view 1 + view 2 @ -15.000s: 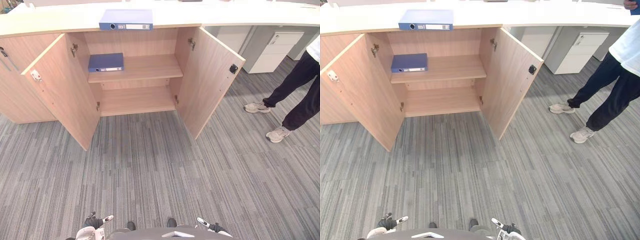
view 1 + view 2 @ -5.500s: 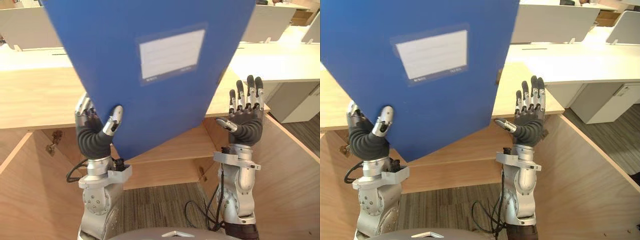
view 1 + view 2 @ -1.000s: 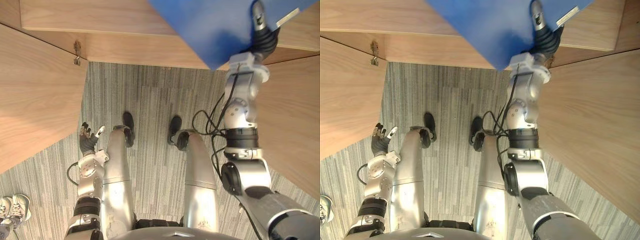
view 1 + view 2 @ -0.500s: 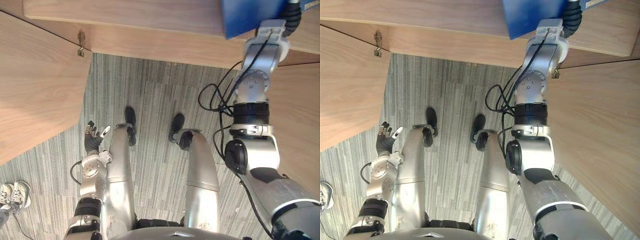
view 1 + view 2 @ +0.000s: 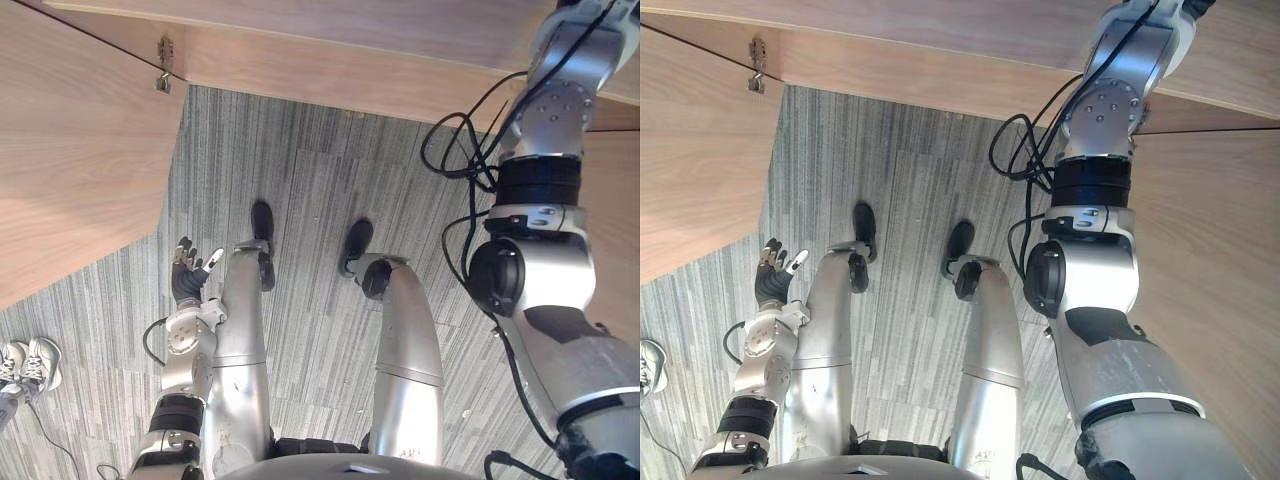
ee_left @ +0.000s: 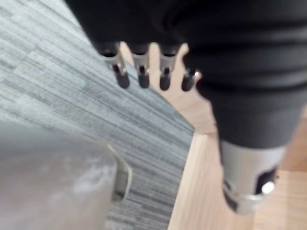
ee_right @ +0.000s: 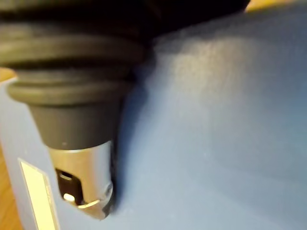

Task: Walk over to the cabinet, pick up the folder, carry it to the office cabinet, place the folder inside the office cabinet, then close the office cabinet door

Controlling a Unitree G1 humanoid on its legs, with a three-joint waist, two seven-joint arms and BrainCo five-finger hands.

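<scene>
The blue folder (image 7: 216, 143) with a white label strip lies right against my right hand (image 7: 81, 177) in the right wrist view. The thumb rests flat on its cover; the fingers are hidden behind it. In the eye views my right arm (image 5: 545, 150) stretches up and forward into the wooden office cabinet (image 5: 350, 40), past the picture's top edge. My left hand (image 5: 185, 275) hangs low beside my left leg, fingers straight and empty, as the left wrist view (image 6: 141, 72) confirms.
The cabinet's left door (image 5: 70, 150) stands open on my left, with a metal hinge (image 5: 163, 78) at its inner edge. The right door (image 5: 1210, 250) stands open close by my right arm. Grey striped carpet (image 5: 300, 200) lies below. A person's shoes (image 5: 25, 365) show at far left.
My right arm has pushed the blue folder forward into the cabinet, and the folder has left the top of the eye views. The left hand has stayed by the leg.
</scene>
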